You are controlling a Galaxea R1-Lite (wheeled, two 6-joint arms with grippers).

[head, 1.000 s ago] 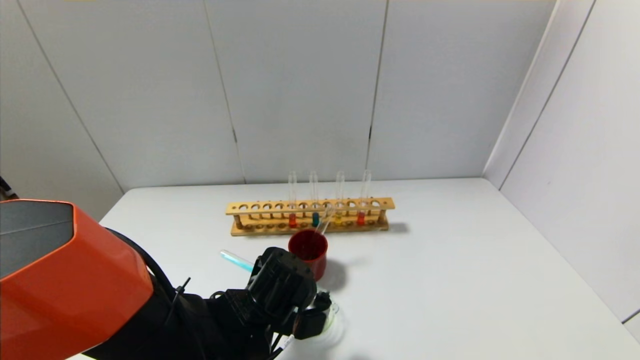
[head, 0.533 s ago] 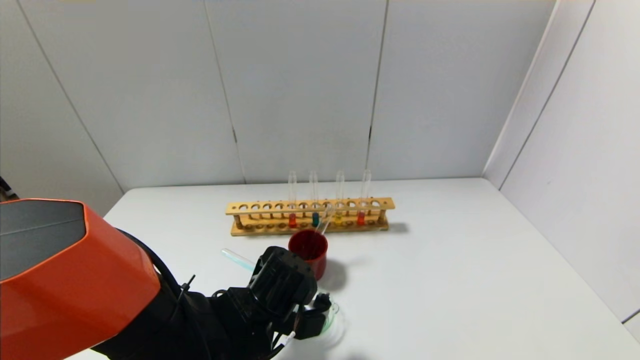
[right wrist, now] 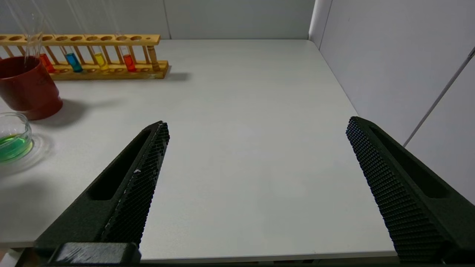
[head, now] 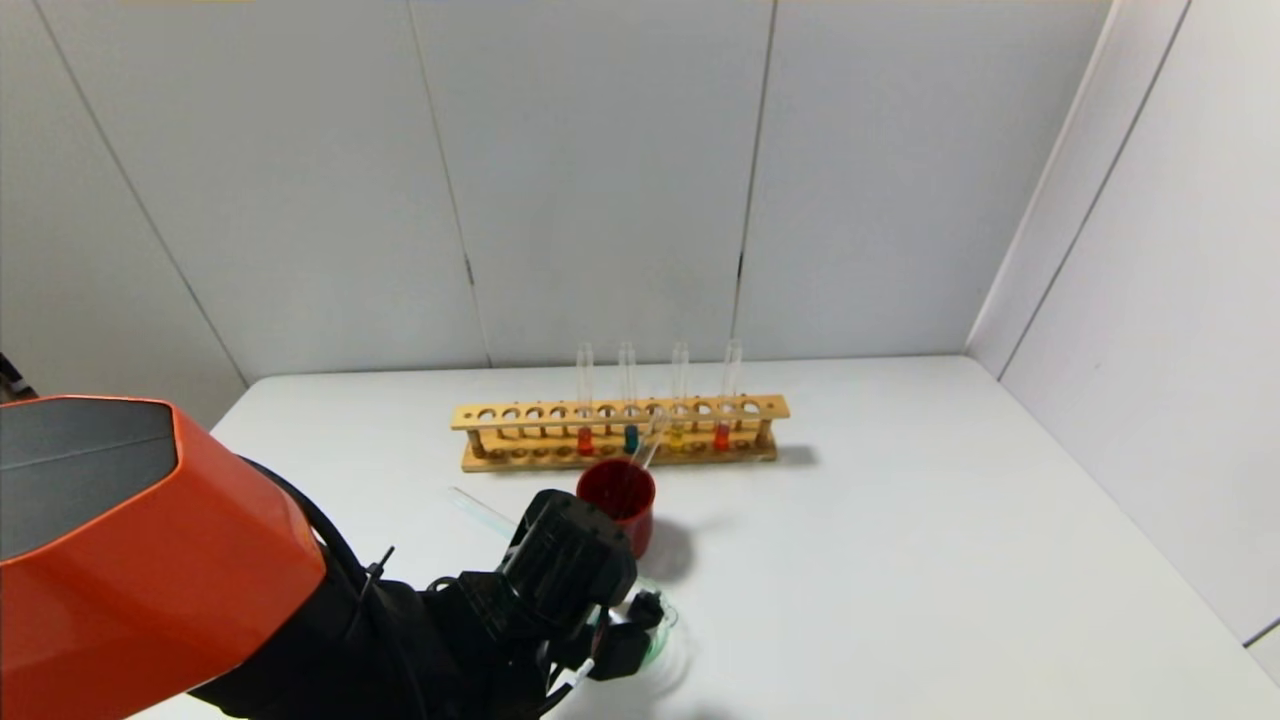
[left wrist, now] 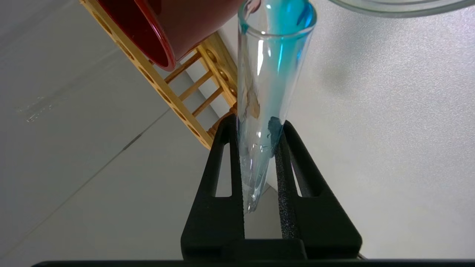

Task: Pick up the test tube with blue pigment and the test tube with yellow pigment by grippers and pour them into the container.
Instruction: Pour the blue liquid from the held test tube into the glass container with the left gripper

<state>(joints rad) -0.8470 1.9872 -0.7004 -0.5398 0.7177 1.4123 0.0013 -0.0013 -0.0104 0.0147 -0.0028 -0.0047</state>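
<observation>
Biggest risk imo: the blue tube [left wrist: 272, 70] is slick glass, pinched only nearer its open mouth by the left end effector [left wrist: 259, 163], so it could slide out or dribble past the container [head: 655, 640]. Its mouth points down at the container's rim, just beside the red cup [head: 617, 505]. Right end effector [right wrist: 256, 178] hangs spread apart, well off from the cup.

Your left arm [head: 130, 560]: orange-red shell with a grey panel, thick black wrist, thin black cables plus a white one. Left gripper [left wrist: 258, 148] and right gripper [right wrist: 256, 141]: black triangular slotted fingers, textured pads.
</observation>
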